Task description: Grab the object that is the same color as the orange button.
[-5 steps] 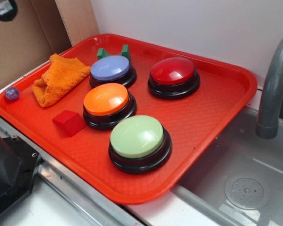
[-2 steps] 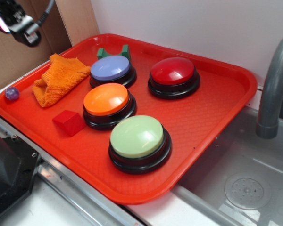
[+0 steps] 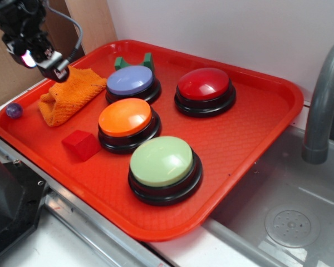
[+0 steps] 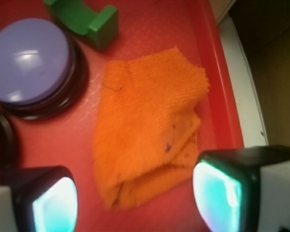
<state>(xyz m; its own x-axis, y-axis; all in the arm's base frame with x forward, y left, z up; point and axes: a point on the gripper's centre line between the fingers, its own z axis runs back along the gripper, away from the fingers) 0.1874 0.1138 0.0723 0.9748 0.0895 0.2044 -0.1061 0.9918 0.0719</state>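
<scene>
The orange cloth (image 3: 67, 95) lies folded on the red tray (image 3: 250, 133) at the far left, left of the purple button (image 3: 131, 81). The orange button (image 3: 126, 118) stands in the middle of the tray with its black base. My gripper (image 3: 43, 61) hangs above the cloth's back edge. In the wrist view the gripper (image 4: 135, 198) is open and empty, with the cloth (image 4: 145, 130) between and ahead of its two fingertips (image 4: 55, 203), and the jaws stand wide apart above it.
A red block (image 3: 81, 144) sits in front of the cloth. A green block (image 3: 134, 61) stands behind the purple button. Red (image 3: 205, 86) and light green (image 3: 162, 162) buttons fill the tray's middle. A purple ball (image 3: 14, 110) lies just inside the tray's left edge. A grey faucet (image 3: 323, 105) and sink are at right.
My gripper has come down and to the right from the upper left corner, and now hangs just over the orange cloth. Nothing on the tray has moved.
</scene>
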